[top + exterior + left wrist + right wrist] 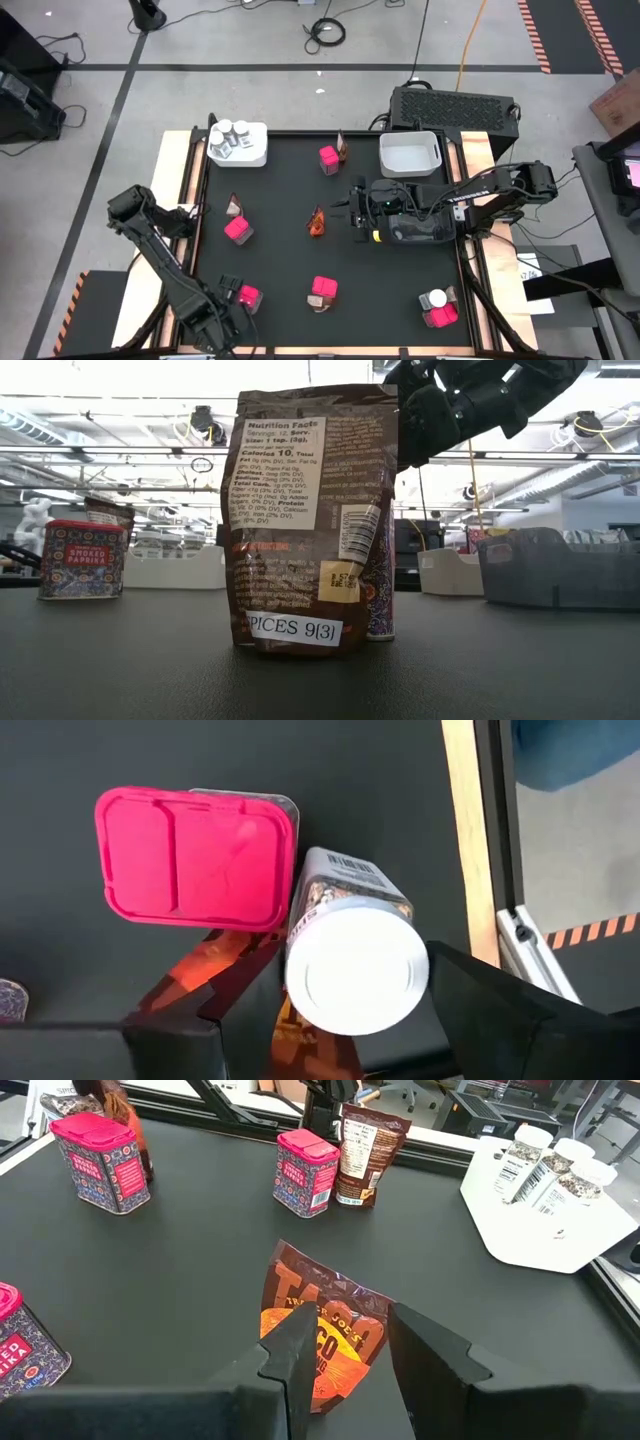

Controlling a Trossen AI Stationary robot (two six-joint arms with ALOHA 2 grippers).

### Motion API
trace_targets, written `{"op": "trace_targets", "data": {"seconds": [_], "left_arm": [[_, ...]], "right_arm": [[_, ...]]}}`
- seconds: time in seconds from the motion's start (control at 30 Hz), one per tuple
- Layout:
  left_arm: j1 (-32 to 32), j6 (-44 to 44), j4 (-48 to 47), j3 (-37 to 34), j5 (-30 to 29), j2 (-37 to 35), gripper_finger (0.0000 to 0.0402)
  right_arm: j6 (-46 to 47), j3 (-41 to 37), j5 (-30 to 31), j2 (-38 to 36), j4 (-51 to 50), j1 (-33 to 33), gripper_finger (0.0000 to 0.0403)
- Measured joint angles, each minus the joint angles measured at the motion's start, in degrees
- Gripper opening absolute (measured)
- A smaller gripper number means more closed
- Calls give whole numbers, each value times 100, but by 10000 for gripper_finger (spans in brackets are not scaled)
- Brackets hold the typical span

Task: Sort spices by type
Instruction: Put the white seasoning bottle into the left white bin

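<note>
Right gripper parted astride upright sachet, nothing clenched yet; crinkly top best pinched centrally. Left gripper parted around jar.

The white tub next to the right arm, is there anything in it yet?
Empty. From above, the white tub shows only its bare floor, while the other white tray already holds several jars.
</note>
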Motion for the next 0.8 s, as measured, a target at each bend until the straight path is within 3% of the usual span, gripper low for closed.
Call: {"op": "trace_targets", "data": {"seconds": [0.53,0.8], "left_arm": [[7,134,35,-205,-2,2,244],[61,132,44,-205,4,0,209]], "right_arm": [[-15,0,0,0,2,0,120],[-98,0,0,0,0,-2,120]]}}
